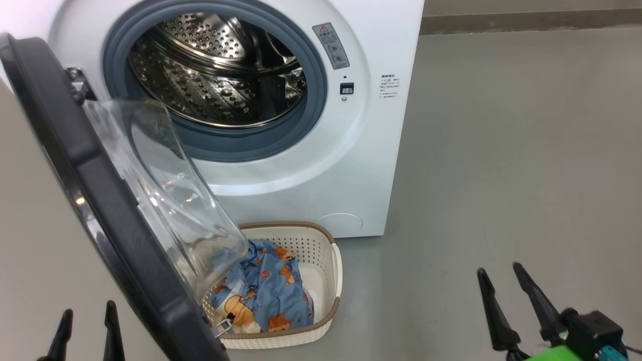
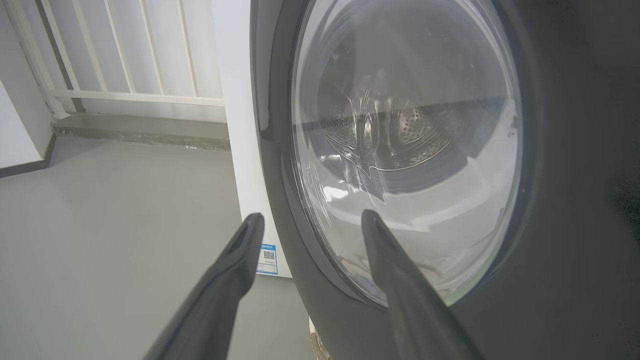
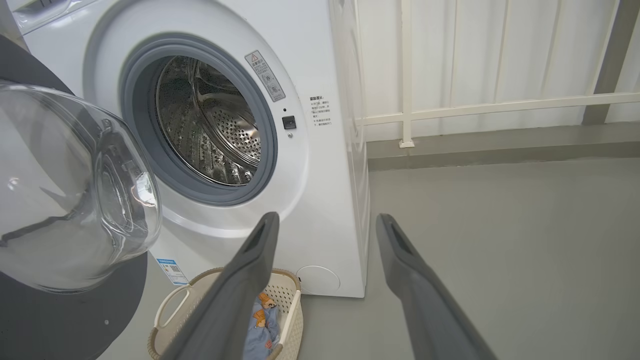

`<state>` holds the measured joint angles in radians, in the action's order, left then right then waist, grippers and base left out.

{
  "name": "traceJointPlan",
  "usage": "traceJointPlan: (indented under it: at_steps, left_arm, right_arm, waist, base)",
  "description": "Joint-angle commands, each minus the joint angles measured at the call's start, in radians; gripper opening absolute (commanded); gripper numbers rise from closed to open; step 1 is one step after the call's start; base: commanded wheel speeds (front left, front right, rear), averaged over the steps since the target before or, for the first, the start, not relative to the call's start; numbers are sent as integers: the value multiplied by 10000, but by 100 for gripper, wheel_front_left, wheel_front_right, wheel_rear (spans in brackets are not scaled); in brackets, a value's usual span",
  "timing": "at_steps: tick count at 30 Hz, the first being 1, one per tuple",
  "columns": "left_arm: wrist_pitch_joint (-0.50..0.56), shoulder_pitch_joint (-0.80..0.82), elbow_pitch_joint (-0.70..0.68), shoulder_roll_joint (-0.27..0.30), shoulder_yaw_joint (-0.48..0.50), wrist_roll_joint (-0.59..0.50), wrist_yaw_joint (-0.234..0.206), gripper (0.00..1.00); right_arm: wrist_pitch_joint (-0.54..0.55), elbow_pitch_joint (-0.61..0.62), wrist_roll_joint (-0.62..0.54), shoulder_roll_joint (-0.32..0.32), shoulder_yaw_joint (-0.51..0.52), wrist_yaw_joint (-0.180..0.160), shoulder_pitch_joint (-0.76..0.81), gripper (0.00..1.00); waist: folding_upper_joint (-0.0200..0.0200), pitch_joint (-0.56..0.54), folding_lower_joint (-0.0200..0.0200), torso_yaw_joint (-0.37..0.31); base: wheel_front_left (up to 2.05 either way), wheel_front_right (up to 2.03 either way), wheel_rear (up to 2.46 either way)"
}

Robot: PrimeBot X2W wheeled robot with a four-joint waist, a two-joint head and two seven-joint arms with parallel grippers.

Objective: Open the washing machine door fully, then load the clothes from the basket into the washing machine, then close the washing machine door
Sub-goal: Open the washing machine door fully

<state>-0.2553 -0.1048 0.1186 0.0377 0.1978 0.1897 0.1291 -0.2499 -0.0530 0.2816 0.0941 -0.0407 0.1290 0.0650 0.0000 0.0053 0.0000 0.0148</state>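
Blue QR sticker (illegible) on washer.

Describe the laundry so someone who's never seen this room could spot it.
Start at the white washing machine with its round door swung open. On the floor before it sits a cream perforated basket with a brown rim. Inside lie the clothes: the only soft, light-blue thing, printed with orange-brown bears.
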Motion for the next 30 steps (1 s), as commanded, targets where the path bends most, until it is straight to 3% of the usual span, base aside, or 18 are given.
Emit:
traceJointPlan:
  at_steps: [1, 13, 29, 30]
  left_arm:
    - [-65, 125, -300, 126, 374, -82, 16, 100]
    - [-65, -7, -310, 126, 486, 34, 16, 100]
    - [-65, 66, -272, 126, 516, 147, 16, 100]
    - [-65, 60, -227, 126, 492, 200, 16, 73]
  right_arm:
    - [-117, 285, -263, 0, -61, 17, 18, 100]
    - [-118, 97, -815, -250, 774, 17, 604, 100]
    - [-118, -112, -916, -351, 842, 17, 539, 100]
    - [-118, -121, -923, -351, 847, 17, 537, 100]
  waist:
    - [0, -7, 0, -39]
    - [0, 5, 0, -92]
    - [0, 79, 0, -107]
    - [0, 78, 0, -105]
  base:
    - [0, 0, 0]
    - [0, 0, 0]
    - [0, 0, 0]
    - [0, 0, 0]
